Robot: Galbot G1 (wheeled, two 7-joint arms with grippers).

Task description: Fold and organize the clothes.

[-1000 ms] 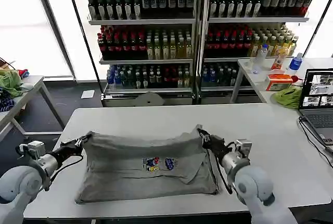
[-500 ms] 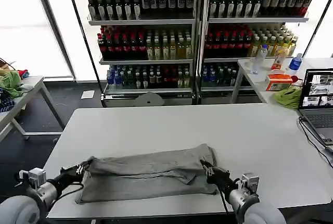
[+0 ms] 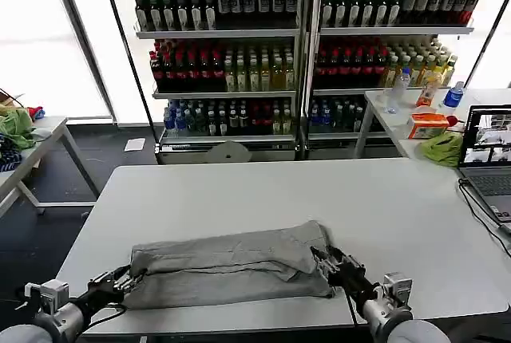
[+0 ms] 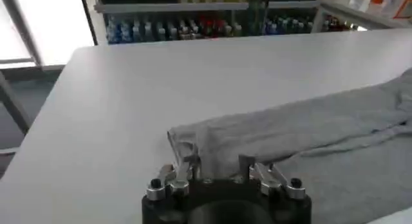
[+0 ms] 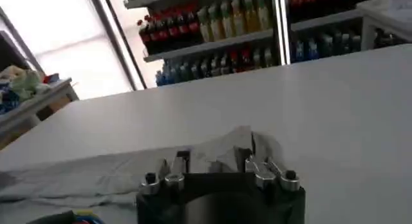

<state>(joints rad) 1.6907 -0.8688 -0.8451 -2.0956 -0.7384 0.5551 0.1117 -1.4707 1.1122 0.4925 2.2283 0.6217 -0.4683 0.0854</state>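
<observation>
Head view: grey shirt (image 3: 227,267) folded into long band, lying across near part of white table (image 3: 263,191), close to front edge. Left gripper (image 3: 125,281) at band's left end, fingers open at cloth there. Right gripper (image 3: 326,262) at band's right end, fingers open at cloth corner. Shelves (image 3: 303,40) behind packed with bottles in rows. Laptop (image 3: 489,151) open at far right; green cloth (image 3: 441,148) on side table beside it.

Left wrist view: left gripper (image 4: 215,170) low over table, fingers (image 4: 191,165) wide open at shirt (image 4: 302,132) edge.

Right wrist view: right gripper (image 5: 212,161) low, fingers (image 5: 180,161) wide open at raised shirt (image 5: 90,174) corner; band stretches away flat on table.
</observation>
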